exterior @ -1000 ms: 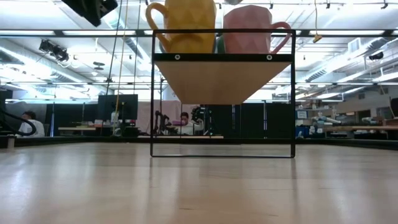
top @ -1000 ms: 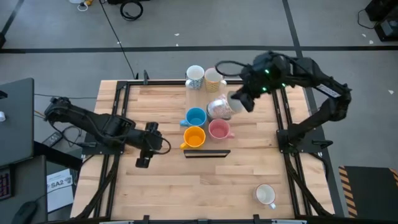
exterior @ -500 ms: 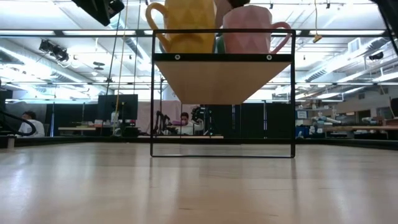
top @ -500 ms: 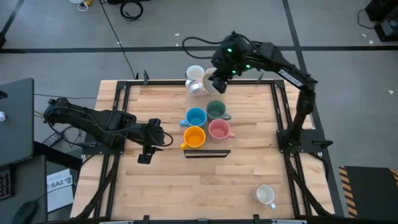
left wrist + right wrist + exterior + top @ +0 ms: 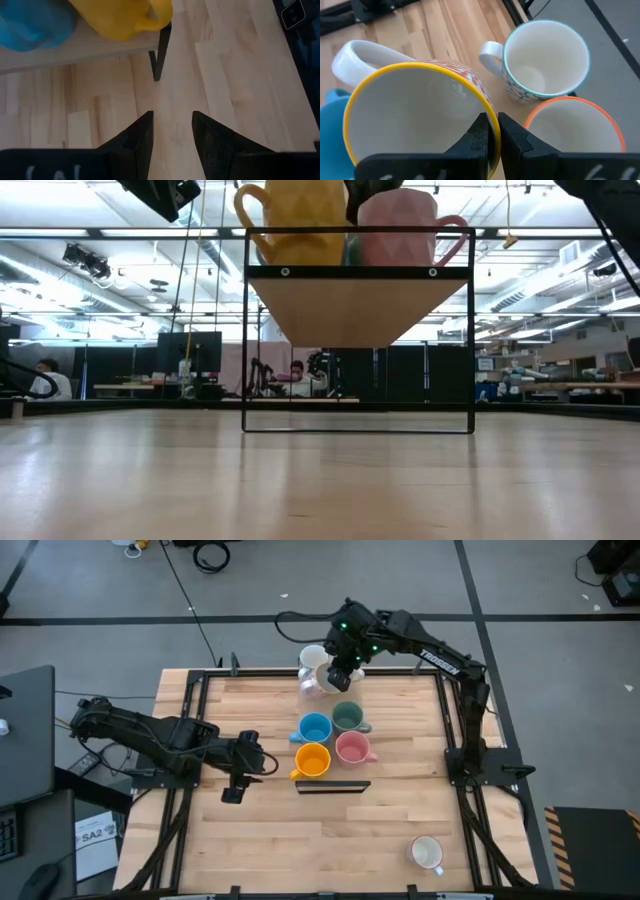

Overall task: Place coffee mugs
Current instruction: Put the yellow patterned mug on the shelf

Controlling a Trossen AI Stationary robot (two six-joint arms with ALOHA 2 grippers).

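A raised rack shelf (image 5: 330, 783) bears a blue mug (image 5: 315, 728), a grey-green mug (image 5: 347, 718), an orange mug (image 5: 313, 760) and a pink mug (image 5: 351, 748). My right gripper (image 5: 334, 674) hangs over the table's far middle, shut on a yellow-rimmed mug (image 5: 415, 110). Beside it stand a teal-rimmed patterned mug (image 5: 545, 55) and an orange-rimmed mug (image 5: 575, 130). A white mug (image 5: 428, 853) stands alone near the front right. My left gripper (image 5: 245, 755) hovers open left of the rack, with only bare wood between its fingers (image 5: 210, 140). My right gripper pinches the yellow-rimmed mug's rim (image 5: 489, 111), one finger (image 5: 479, 134) inside the cup and one outside, on the side away from its white handle (image 5: 350, 55). The fingers slant down from the table's right. The mug hangs tilted, well clear of the table.
The rack's black frame (image 5: 358, 330) stands mid-table, its shelf well above the wood, with the orange mug (image 5: 290, 210) and the pink mug (image 5: 405, 225) on top. Bare wood lies to the near and left sides of it. Black rails run along the table's edges.
My right gripper has carried the yellow-rimmed mug from above the rack's right side toward the table's far edge and left, sinking and rolling its wrist. The grey-green mug, covered before by the carried mug, now shows on the shelf. The gripper has stayed shut.
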